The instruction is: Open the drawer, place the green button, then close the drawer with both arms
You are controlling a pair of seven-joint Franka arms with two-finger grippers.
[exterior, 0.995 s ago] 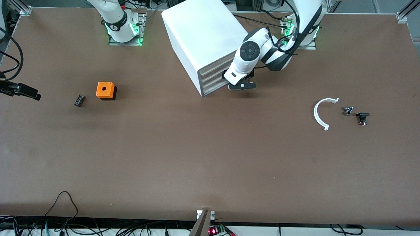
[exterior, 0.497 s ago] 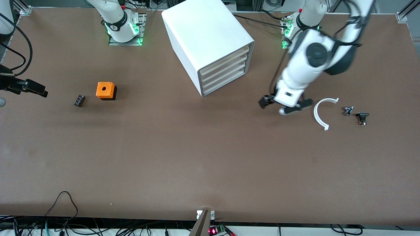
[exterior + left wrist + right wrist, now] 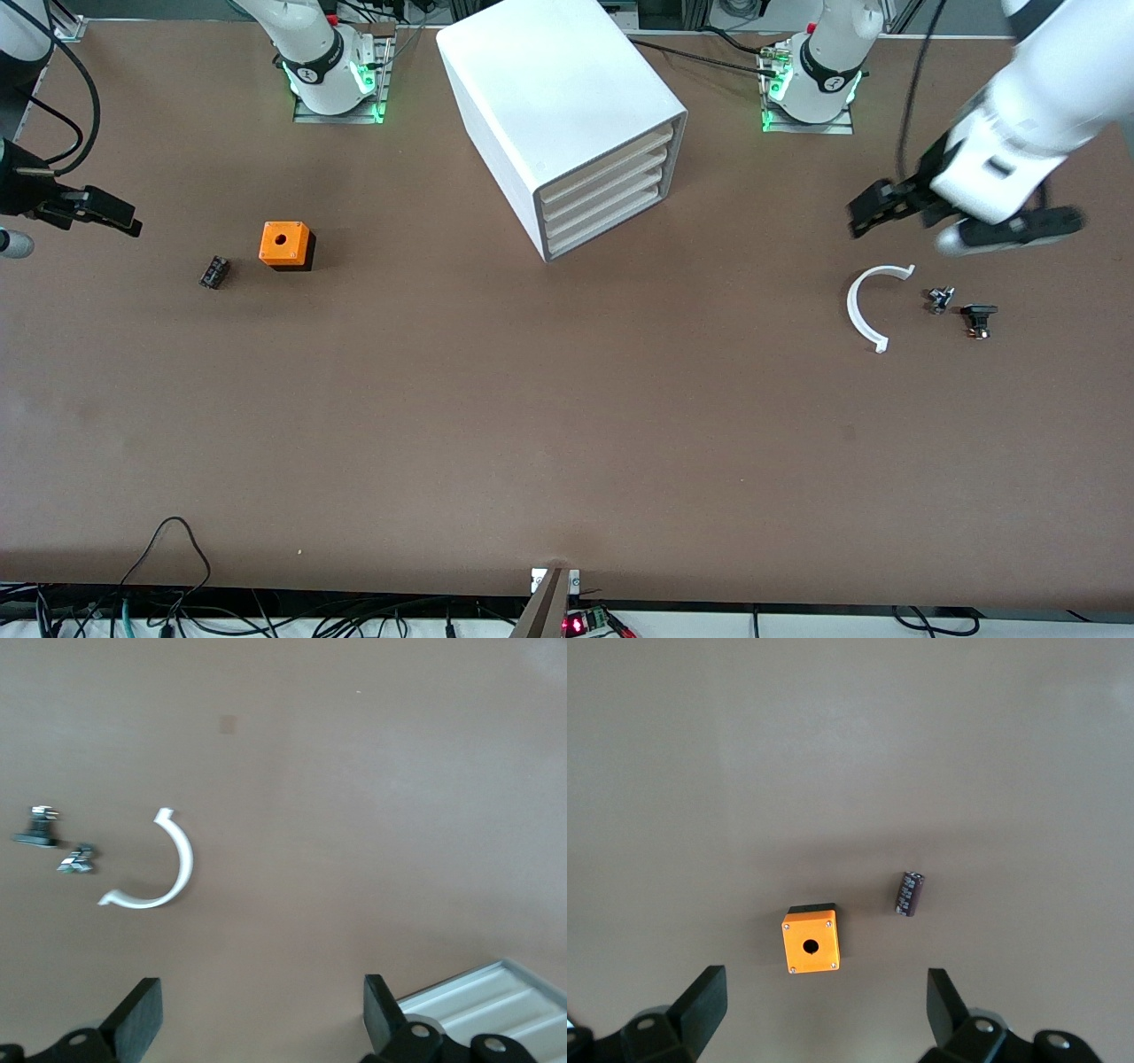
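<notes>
Drawer closed; white arc near left gripper.

No legible text, label, brand, number or sign appears on any item in the current views.
</notes>
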